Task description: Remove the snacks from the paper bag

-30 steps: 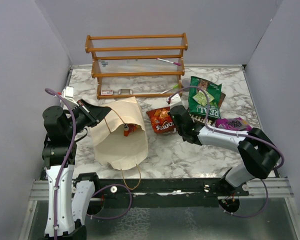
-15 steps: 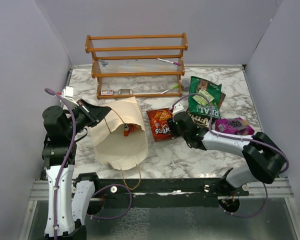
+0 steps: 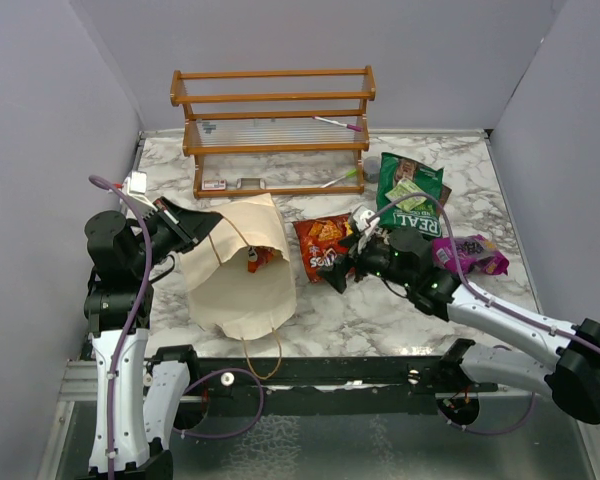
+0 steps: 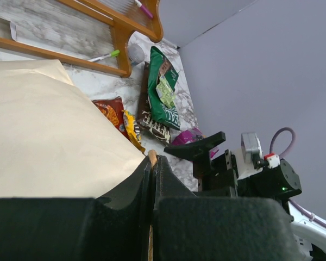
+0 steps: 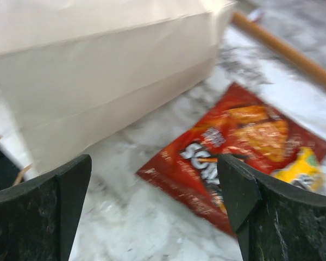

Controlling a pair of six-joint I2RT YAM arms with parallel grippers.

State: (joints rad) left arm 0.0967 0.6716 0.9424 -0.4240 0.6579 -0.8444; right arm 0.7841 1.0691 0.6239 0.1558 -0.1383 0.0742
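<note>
Paper bag [image 3: 240, 285], near the desk's [image 3: 380, 310] left edge, is pinched at its rim by the left tool [image 3: 195, 228], apparently to hold its mouth open, while the right tool [image 3: 348, 252], spread wide, hovers over an orange-red packet [image 3: 322, 243] beside it, another packet [image 3: 259, 258] showing inside.

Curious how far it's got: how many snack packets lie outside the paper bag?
6: orange-red and yellow packets beside the paper bag; green packet near the rack, light green packet on it, brown packet beneath; purple packet far right. More may hide inside.
</note>
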